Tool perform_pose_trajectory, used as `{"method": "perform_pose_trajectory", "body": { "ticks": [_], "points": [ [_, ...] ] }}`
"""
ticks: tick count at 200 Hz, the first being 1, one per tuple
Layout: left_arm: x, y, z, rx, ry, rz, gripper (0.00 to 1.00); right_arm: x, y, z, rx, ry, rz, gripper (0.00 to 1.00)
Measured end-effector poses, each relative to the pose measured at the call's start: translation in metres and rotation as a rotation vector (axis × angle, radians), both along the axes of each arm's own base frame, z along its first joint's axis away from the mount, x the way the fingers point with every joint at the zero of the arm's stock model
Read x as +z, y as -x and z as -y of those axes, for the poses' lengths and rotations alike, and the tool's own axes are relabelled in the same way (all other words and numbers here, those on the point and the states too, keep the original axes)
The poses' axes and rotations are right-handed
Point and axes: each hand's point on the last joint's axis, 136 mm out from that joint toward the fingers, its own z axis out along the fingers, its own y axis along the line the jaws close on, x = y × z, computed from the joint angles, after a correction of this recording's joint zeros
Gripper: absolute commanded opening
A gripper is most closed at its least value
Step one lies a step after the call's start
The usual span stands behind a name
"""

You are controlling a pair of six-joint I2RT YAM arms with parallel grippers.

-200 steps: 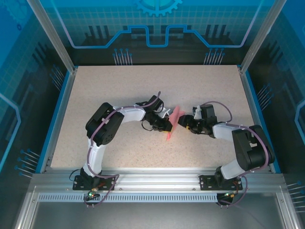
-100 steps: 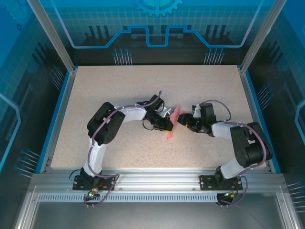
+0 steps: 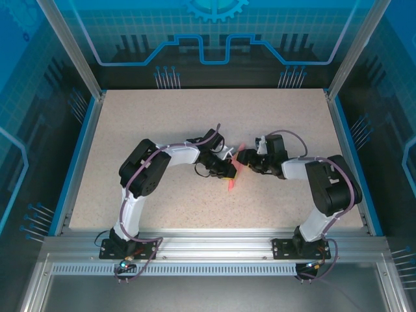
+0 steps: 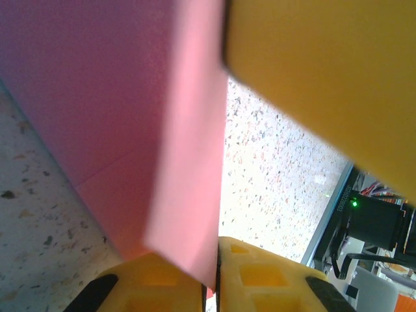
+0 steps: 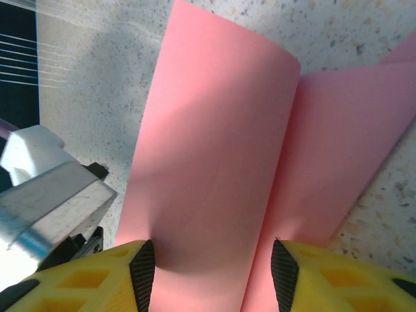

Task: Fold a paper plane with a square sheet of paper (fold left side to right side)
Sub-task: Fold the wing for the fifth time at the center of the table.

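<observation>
At mid-surface [image 3: 162,123], pink paper [image 3: 230,184] sat as a slim strip between the two sets of jaws. Long axis ran near-to-far, slightly tilted, lower tip pointing toward the arm bases.

Left wrist cam: paper [image 4: 130,97] ran down from the top of frame and its narrow end went into the slit between the left fingers [image 4: 149,289]. Left jaws were pressed together, pinching the paper there. A crease line showed across the darker layer, and a paler flap overlapped it. A blurred yellow block [image 4: 325,84] sat upper right, very close to the lens; couldn't tell what part it was.

Right wrist cam: paper [image 5: 214,162] was folded over. One layer bowed up with a rounded edge, and a flatter layer spread out to the right beneath it. Right jaws were spread wide, one yellow finger [image 5: 97,276] either side of the bowed layer, paper passing through the gap. Couldn't tell if the black pads [image 5: 142,273] touched it. Grey-and-white hardware [image 5: 52,188] showed at the left edge, just beside the paper.

Top cam: left arm [image 3: 146,170] reached in from the left, right arm [image 3: 328,188] from the right. Both elbows were bent, wrists nearly meeting over the paper. Surface was speckled beige, with a blue rim [image 3: 77,162] on the sides, an aluminium rail [image 3: 208,250] along the near edge and blue-printed panels [image 3: 214,26] behind.
</observation>
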Motion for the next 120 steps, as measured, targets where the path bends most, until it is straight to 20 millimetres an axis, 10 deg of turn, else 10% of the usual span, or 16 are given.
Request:
{"method": "perform_pose_trajectory", "body": {
  "ticks": [120],
  "points": [
    [0.0008, 0.0014, -0.0017, 0.001, -0.006, -0.007, 0.41, -0.01, 0.0001, 0.0007, -0.013, 0.009, -0.05, 0.5]
  ]
}}
